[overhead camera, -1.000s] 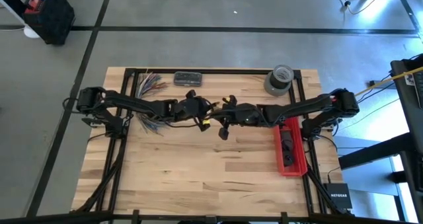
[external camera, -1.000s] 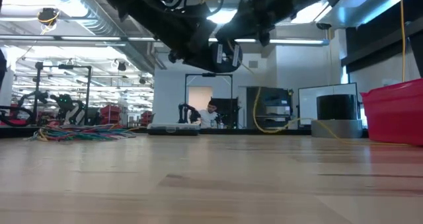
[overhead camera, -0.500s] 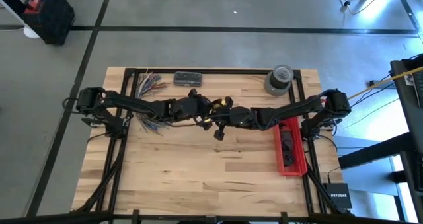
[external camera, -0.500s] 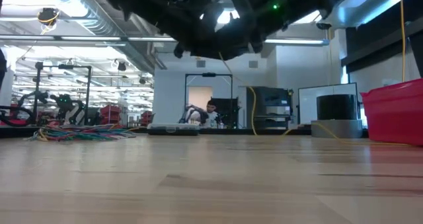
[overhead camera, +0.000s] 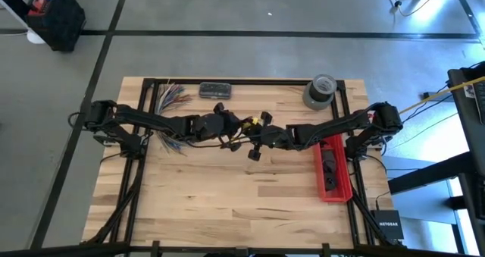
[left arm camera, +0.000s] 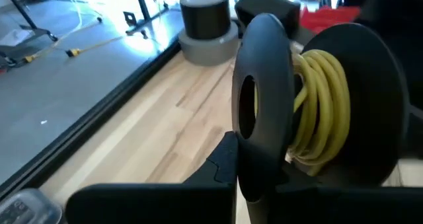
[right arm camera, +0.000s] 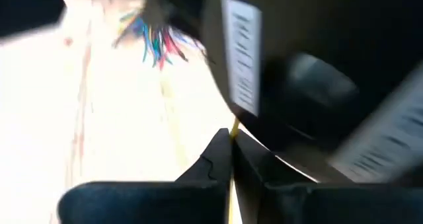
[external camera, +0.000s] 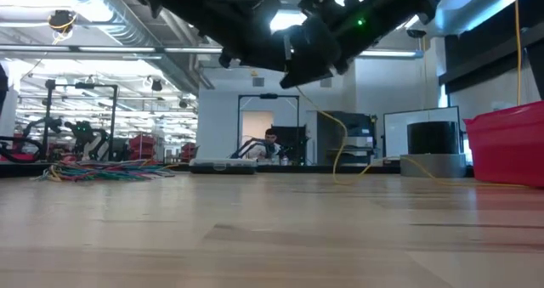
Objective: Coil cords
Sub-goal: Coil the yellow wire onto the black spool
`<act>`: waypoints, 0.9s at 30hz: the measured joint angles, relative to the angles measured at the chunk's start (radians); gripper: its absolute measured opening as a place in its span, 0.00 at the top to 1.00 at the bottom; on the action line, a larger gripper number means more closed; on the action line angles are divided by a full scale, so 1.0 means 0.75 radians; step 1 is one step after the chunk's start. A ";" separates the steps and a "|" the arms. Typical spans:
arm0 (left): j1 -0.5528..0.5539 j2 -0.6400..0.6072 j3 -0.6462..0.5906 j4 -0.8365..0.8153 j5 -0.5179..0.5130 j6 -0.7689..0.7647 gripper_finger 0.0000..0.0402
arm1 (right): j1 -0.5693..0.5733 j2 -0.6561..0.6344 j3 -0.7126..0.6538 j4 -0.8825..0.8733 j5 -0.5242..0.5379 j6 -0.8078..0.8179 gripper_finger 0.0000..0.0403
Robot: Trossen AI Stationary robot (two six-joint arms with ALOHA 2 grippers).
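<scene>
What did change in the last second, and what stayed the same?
The right gripper, shut on the yellow cord, moved down near the left gripper, which holds the black spool. The hanging cord swung right in the low view. The red bin, tape roll and coloured wires stayed put.

The right wrist view's spool (right arm camera: 310, 85) is blurred, partly cropped.

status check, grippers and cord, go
Left gripper shut on spool, yellow cord wound on. Right gripper pinching cord. Both mid-table, nothing blocking.
</scene>
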 joint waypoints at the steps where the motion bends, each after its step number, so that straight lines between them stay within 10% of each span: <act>1: -0.001 -0.010 0.000 -0.033 0.005 -0.001 1.00 | -0.001 0.000 0.001 -0.023 0.000 0.000 0.98; 13: -0.008 -0.054 0.013 -0.163 0.035 0.013 1.00 | -0.005 -0.112 -0.007 -0.426 0.307 0.000 0.73; 27: -0.007 -0.052 0.016 -0.180 0.020 0.024 1.00 | 0.195 -0.463 -0.039 -0.854 0.030 0.034 0.60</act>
